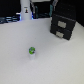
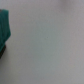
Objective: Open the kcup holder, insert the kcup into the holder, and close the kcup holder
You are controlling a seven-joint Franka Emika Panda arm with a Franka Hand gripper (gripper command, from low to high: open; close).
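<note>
You have nothing done yet, by the look of it. The kcup holder (image 1: 63, 25) sits far on the exterior view's right, both front panels flush, so read it as closed. The kcup (image 1: 32, 51), green top up, stands alone on the white table (image 1: 60, 60), nearer the camera and well apart from the holder.

The gripper (image 1: 26, 13) hangs far back at the exterior view's top centre, near neither thing. It's too blurred to say whether its fingers are apart or together; cannot tell. The wrist view gives only bare table and a teal shape (image 2: 4, 27) at one edge.

Left to do: open the holder, fetch the kcup, seat it in a slot, close up.
</note>
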